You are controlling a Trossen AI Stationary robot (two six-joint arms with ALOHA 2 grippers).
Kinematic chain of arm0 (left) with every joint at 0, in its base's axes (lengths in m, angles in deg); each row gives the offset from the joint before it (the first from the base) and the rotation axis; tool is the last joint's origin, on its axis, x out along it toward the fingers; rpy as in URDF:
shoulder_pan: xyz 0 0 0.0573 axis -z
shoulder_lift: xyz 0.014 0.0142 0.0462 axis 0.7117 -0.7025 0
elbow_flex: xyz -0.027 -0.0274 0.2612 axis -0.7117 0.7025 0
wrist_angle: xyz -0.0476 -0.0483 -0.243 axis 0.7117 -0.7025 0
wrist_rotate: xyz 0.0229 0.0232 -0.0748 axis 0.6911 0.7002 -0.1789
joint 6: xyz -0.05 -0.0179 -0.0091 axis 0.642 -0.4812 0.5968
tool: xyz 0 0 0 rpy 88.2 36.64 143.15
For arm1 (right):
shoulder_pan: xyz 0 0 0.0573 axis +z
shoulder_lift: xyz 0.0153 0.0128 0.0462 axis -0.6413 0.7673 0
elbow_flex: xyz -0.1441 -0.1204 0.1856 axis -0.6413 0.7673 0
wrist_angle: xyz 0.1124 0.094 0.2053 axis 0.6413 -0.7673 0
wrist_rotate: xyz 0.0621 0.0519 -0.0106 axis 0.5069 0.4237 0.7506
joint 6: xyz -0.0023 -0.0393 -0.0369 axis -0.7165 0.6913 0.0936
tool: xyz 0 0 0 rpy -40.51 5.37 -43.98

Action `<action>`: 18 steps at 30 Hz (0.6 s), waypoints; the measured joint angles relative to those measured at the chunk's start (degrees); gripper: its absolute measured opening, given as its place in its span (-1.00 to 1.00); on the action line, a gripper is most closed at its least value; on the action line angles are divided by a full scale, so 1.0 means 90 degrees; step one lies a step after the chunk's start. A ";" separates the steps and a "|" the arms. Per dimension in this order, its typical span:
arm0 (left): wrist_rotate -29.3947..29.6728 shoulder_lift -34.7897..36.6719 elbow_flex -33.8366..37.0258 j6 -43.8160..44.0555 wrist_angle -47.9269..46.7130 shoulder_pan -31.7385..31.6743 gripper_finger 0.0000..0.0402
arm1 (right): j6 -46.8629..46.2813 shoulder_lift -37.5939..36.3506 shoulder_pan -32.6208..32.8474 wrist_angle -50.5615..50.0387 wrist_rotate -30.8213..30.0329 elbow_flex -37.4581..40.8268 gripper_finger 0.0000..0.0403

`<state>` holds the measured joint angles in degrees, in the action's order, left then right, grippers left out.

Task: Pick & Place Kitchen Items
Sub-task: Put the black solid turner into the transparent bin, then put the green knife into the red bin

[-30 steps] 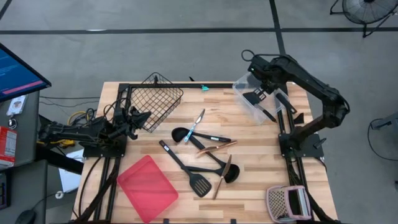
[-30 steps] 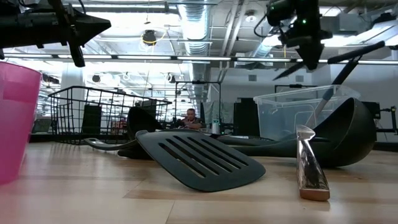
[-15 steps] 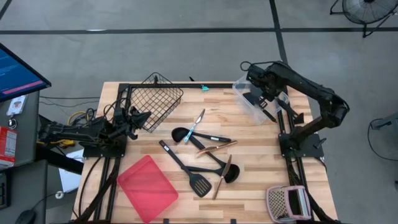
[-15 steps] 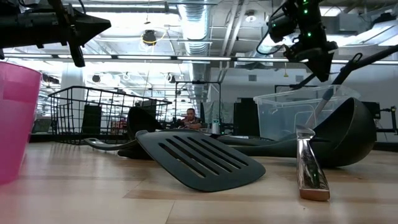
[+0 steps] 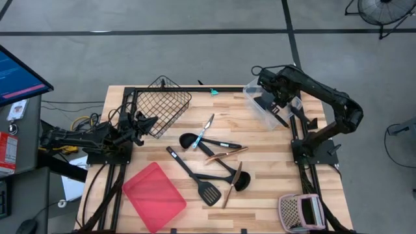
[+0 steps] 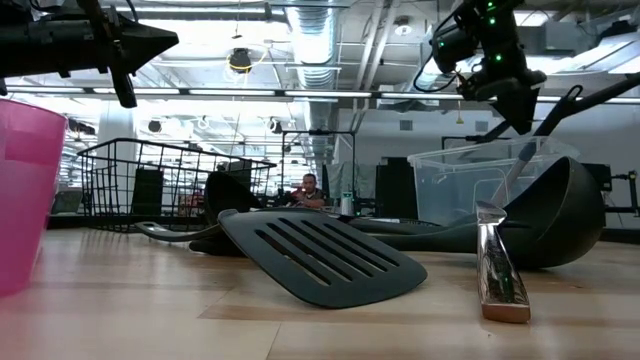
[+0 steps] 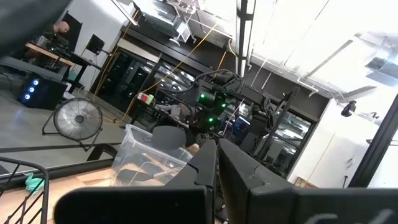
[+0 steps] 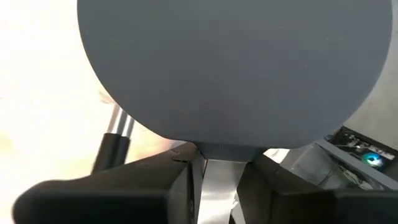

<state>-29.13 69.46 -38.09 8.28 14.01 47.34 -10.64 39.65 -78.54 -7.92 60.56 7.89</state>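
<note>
My right gripper (image 5: 273,97) hangs over the clear plastic bin (image 5: 255,91) at the table's far right, shut on a grey round-headed utensil (image 8: 230,68) whose head fills the right wrist view. At the left edge, beside the black wire basket (image 5: 166,104), my left gripper (image 5: 152,120) waits shut and holds nothing. Several kitchen items lie flat mid-table: a black spoon (image 5: 190,140), a slotted turner (image 5: 209,193), a ladle (image 5: 240,181), a silver piece (image 5: 207,125) and copper-coloured cutlery (image 5: 229,154). My right gripper pinches the utensil's silver neck (image 8: 219,177) between its two fingers, just behind the head. The fingers slant steeply down from above. The head points away below the fingertips, over the bin. Whether it rests on anything in the bin does not show.
A flat red tray (image 5: 154,196) lies at the near left. A pink-and-white object (image 5: 300,211) sits at the near right corner. Another dark utensil (image 5: 281,118) lies inside the bin. In the room behind the table a person (image 6: 306,189) sits.
My right gripper has come down toward the clear bin with the utensil and tipped more steeply downward. Most of that drop came early; it has hardly moved since. The items on the table lie as before.
</note>
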 joint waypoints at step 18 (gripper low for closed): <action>0.0000 0.0000 0.0000 0.0001 0.0037 0.0000 -0.99 | 0.0082 0.0002 0.0000 0.0000 0.0199 -0.0105 0.08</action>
<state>-29.13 69.46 -38.09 8.29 14.34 47.34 -9.91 39.67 -78.54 -7.92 62.35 6.94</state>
